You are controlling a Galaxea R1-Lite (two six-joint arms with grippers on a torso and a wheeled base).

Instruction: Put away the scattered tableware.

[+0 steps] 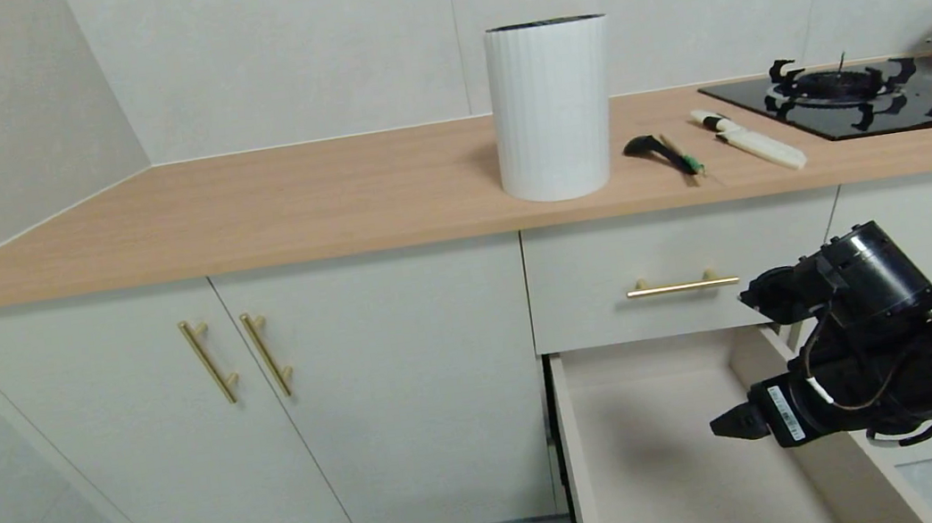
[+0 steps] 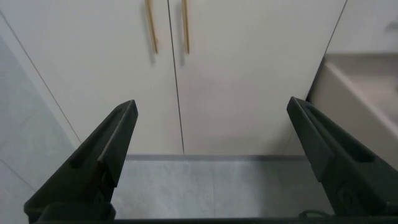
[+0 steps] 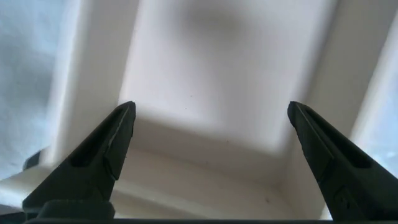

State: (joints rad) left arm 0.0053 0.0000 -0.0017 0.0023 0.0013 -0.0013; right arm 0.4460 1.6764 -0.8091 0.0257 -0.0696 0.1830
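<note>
On the wooden counter lie a black spoon (image 1: 651, 147), a thin green-handled utensil (image 1: 684, 160) and a white-handled knife (image 1: 749, 139), to the right of a tall white ribbed holder (image 1: 554, 106). Below them a drawer (image 1: 671, 450) stands pulled out with a bare floor. My right gripper (image 1: 731, 425) hangs over the drawer's right side, well below the counter. In the right wrist view it (image 3: 209, 109) is open and holds nothing, with the drawer's floor (image 3: 211, 68) behind it. My left gripper (image 2: 211, 102) is open too, holding nothing and facing the cabinet doors (image 2: 236, 74).
A black gas hob (image 1: 859, 97) with pan supports takes the counter's right end. A shut drawer with a gold handle (image 1: 682, 286) sits just above the open one. Two cabinet doors with gold handles (image 1: 236, 359) are to the left, above a grey tiled floor (image 2: 205, 186).
</note>
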